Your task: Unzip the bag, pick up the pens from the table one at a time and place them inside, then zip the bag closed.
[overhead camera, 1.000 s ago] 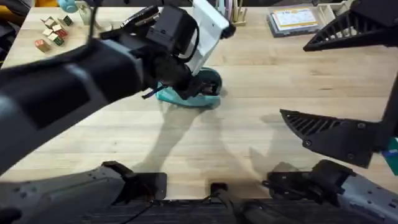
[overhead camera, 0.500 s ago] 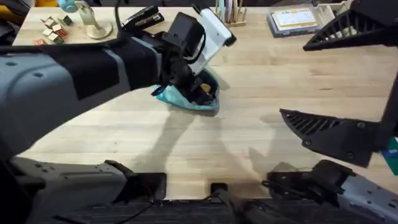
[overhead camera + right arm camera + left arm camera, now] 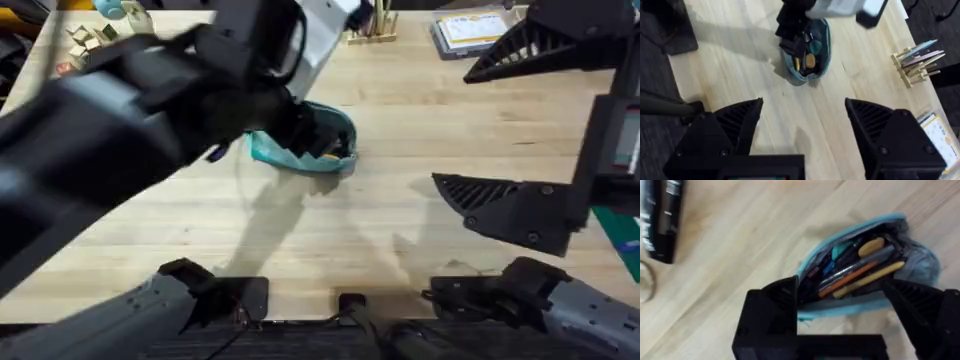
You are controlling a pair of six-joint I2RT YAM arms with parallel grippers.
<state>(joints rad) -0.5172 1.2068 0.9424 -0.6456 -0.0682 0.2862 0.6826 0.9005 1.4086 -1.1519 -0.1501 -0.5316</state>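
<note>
Teal fabric marks the soft oblong pencil pouch [image 3: 305,150], lying unzipped just above the centre of the overhead frame on the pale wood-grain plank table [image 3: 420,130]. My left arm sweeps dark across the upper left, and my left gripper [image 3: 300,125] sits right over the pouch. Bare planks run wide to the right and below it. My right gripper [image 3: 520,130] hangs at the right edge, fingers spread wide.

From my left wrist, my fingers [image 3: 775,305] stand apart astride the gaping pouch [image 3: 865,267], gripping nothing; a yellow-orange pen [image 3: 867,280] lies inside among other pens. A black stapler [image 3: 662,220] occupies the upper left corner.

From my right wrist, the pouch [image 3: 807,50] lies at upper centre, with open table between it and my parted fingers [image 3: 875,120].
</note>
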